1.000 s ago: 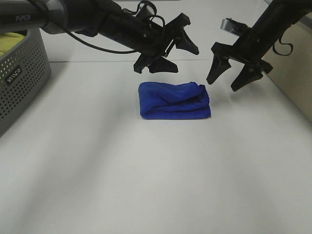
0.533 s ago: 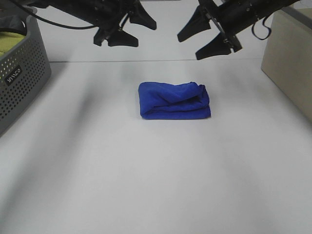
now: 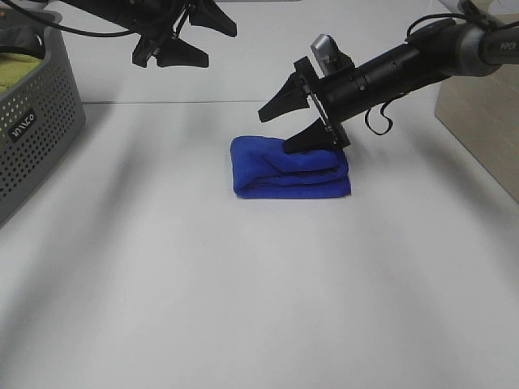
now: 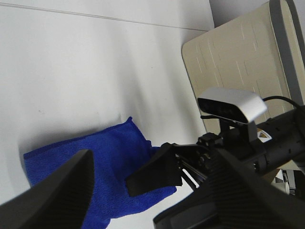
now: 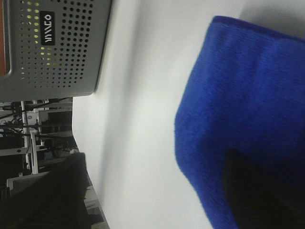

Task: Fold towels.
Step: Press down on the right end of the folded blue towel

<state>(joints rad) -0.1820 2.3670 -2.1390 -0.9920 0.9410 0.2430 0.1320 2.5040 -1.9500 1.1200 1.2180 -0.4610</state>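
- The blue towel (image 3: 289,168) is lying folded into a thick bundle on the white surface (image 3: 259,292), well apart from the grey basket (image 3: 36,121).
- The right claw (image 3: 293,117) is reaching over the towel from the side away from the basket, its two fingers spread wide.
- Its lower finger (image 3: 312,139) is sitting at the towel's top fold; whether it is pressing in cannot be told.
- Its upper finger is hanging above the towel, clear of it.
- In the right wrist view the towel (image 5: 248,114) is filling the right part of the frame, with the basket (image 5: 57,45) beyond it.
- The left claw (image 3: 182,39) is hovering high behind the towel on the basket's side, open wide and holding nothing.
- In the left wrist view the towel (image 4: 109,167) is showing between the left claw's blurred fingers, with the right claw (image 4: 157,172) over it.
- A yellow-green cloth (image 3: 18,69) is lying inside the basket.
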